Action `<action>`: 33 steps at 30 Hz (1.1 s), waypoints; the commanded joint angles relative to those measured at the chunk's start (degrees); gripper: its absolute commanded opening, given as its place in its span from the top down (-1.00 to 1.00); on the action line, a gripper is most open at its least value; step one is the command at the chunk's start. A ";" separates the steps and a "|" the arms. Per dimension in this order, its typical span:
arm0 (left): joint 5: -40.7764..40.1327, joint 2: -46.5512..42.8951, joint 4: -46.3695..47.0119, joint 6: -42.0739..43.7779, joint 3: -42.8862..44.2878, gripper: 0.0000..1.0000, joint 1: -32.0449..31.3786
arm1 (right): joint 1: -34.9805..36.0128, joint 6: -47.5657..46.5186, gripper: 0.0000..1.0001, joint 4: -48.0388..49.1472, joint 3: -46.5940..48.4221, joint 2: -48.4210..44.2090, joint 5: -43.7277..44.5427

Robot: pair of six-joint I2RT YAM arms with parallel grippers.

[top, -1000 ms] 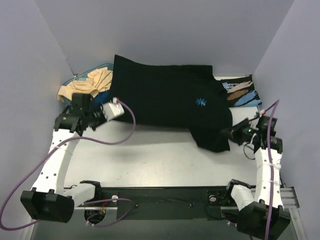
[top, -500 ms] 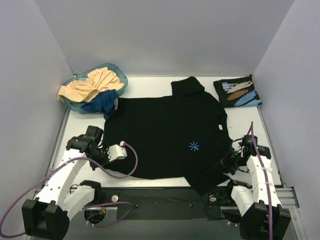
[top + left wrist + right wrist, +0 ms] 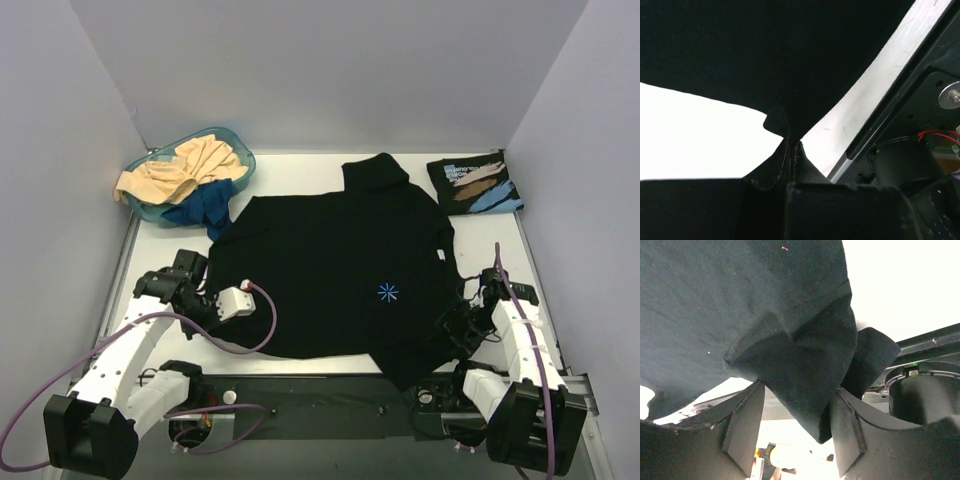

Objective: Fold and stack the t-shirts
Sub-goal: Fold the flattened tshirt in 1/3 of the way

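Top external is looking down from high above and behind the arm bases, far off, taking in the whole table [image 3: 300,172]. Left wrist is looking out along the left fingers [image 3: 771,172], very close, facing the black t-shirt [image 3: 765,45] hem and the table's front rail [image 3: 855,130]. Right wrist is looking out between the right fingers [image 3: 742,425], equally close, at a shirt corner. All three views are sharing the shirt's near edge.
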 commanded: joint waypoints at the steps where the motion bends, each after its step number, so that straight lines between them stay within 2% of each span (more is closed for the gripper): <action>1: 2.13 0.04 3.64 -1.26 2.91 1.00 -0.25 | 0.80 1.13 0.37 0.32 0.88 2.73 2.52; 2: 1.69 0.13 4.09 -2.05 3.00 1.00 -0.25 | 0.80 1.13 0.56 1.72 0.09 3.44 1.29; 3: 1.51 0.13 4.61 -2.67 3.17 1.00 -0.25 | 0.80 0.96 0.88 1.91 0.00 4.92 -1.08; 4: 0.99 0.47 4.71 -4.24 3.96 1.00 -0.25 | 0.80 0.69 1.00 1.04 0.08 5.55 -1.80; 9: -3.67 1.09 4.44 -8.20 5.98 1.00 0.01 | 0.72 -0.19 1.00 -8.09 6.13 0.03 -3.74; 12: -8.41 3.36 8.56 -11.19 7.74 1.00 0.80 | 0.28 1.92 1.00 -6.36 11.84 -0.16 -5.75; 20: -12.20 21.02 18.85 -17.52 16.97 1.00 2.82 | -3.50 -2.82 1.00 7.52 20.90 19.16 -8.74; 25: -13.96 26.93 21.32 -19.28 20.75 1.00 3.97 | -3.68 -4.83 1.00 16.92 28.98 33.92 -13.13; 28: -14.31 29.47 23.24 -19.63 21.80 1.00 3.97 | -3.59 -7.91 1.00 16.94 34.08 41.56 -14.28; 33: -14.92 34.66 22.20 -21.12 24.27 1.00 3.70 | -3.59 -10.82 1.00 16.50 40.24 47.12 -13.05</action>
